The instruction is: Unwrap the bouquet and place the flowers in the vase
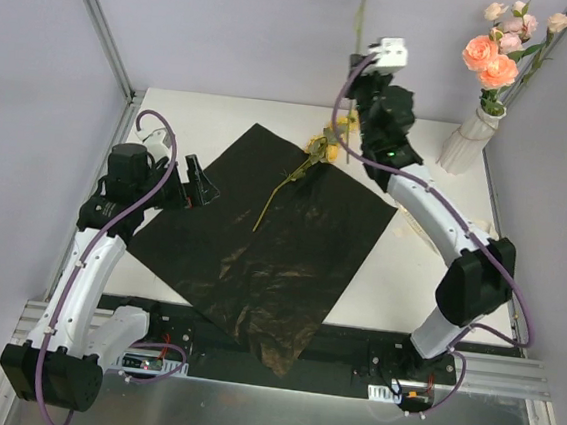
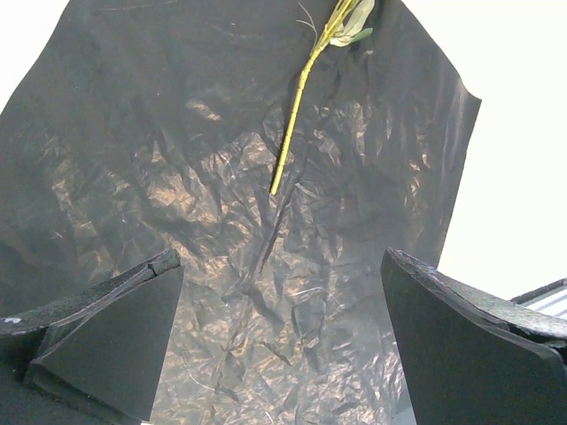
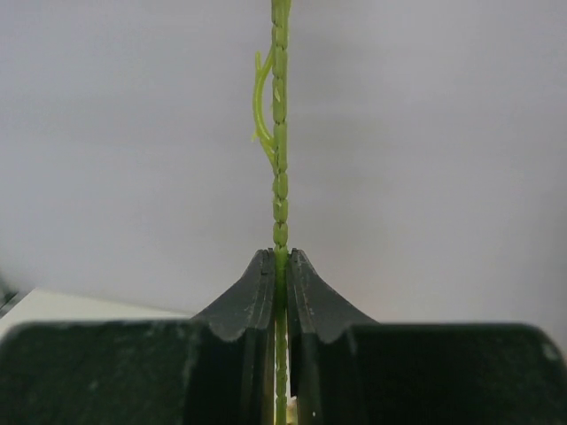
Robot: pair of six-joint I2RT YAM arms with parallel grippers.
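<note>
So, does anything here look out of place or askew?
One yellow flower lies flat on the crumpled black sheet, outside the vase, and the sheet's near corner hangs past the near edge of the table. Nothing looks spilled or broken.

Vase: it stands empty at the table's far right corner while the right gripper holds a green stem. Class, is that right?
Not quite: the vase is not empty; the top view shows pink and peach flowers in it. The right gripper does hold a green stem.
</note>
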